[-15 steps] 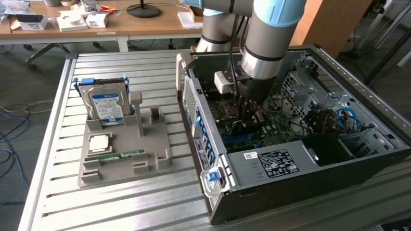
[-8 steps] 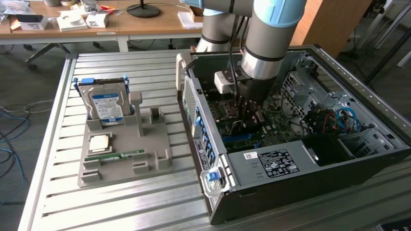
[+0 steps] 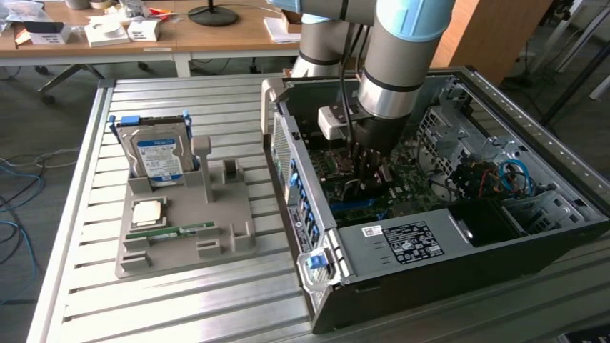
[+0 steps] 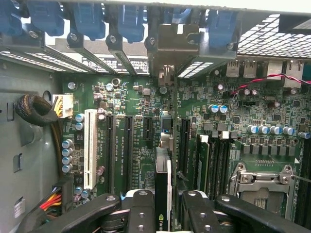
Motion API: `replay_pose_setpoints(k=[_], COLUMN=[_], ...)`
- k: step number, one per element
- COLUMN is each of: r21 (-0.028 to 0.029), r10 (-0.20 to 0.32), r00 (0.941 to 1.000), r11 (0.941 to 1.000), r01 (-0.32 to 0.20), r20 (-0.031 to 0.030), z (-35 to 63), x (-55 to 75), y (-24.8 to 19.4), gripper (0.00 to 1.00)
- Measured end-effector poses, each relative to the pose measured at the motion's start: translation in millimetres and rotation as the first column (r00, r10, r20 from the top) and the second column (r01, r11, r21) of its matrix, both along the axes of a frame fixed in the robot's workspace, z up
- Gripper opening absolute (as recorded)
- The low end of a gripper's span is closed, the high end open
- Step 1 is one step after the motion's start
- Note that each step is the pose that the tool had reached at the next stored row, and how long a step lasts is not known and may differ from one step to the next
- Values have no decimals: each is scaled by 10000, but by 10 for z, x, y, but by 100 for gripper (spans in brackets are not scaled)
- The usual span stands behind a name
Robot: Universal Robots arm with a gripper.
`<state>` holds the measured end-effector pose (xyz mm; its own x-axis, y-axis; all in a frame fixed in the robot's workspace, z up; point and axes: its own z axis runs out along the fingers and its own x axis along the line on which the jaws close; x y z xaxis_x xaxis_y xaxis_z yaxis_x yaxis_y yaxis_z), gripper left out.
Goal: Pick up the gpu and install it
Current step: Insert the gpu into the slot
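In the exterior view the arm (image 3: pixel 401 64) comes down from 12 o'clock into the open case (image 3: pixel 448 246). Its gripper (image 3: pixel 367 153) is low over the board. The case lies at 3 o'clock of the grey tray (image 3: pixel 186 250) on the slatted table (image 3: pixel 191 307). A hard drive (image 3: pixel 157 157) stands at the tray's 12 o'clock end. A chip (image 3: pixel 148 212) lies mid-tray, with a memory stick (image 3: pixel 171 230) at its 6 o'clock.

In the wrist view the gripper (image 4: pixel 167 196) has its fingers (image 4: pixel 141 208) clamped on the gpu (image 4: pixel 162 189). The card is held on edge, upright over the board (image 4: pixel 131 97), in line with a black slot. Its bracket (image 4: pixel 170 43) is up against the case's rear wall among the blue clips (image 4: pixel 87 19). A white slot (image 4: pixel 90 148) and a socket (image 4: pixel 262 179) lie on either side of the card, well apart from it.
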<state>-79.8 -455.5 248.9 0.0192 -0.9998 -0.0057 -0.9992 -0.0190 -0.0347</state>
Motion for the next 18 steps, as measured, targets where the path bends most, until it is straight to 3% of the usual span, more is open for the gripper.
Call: replay_pose_setpoints(k=[18], r21=[0], r10=[-219], r00=[9998], r11=[9998], r01=[219], r20=[0], z=[-19], x=[0], y=[-6], gripper=[26])
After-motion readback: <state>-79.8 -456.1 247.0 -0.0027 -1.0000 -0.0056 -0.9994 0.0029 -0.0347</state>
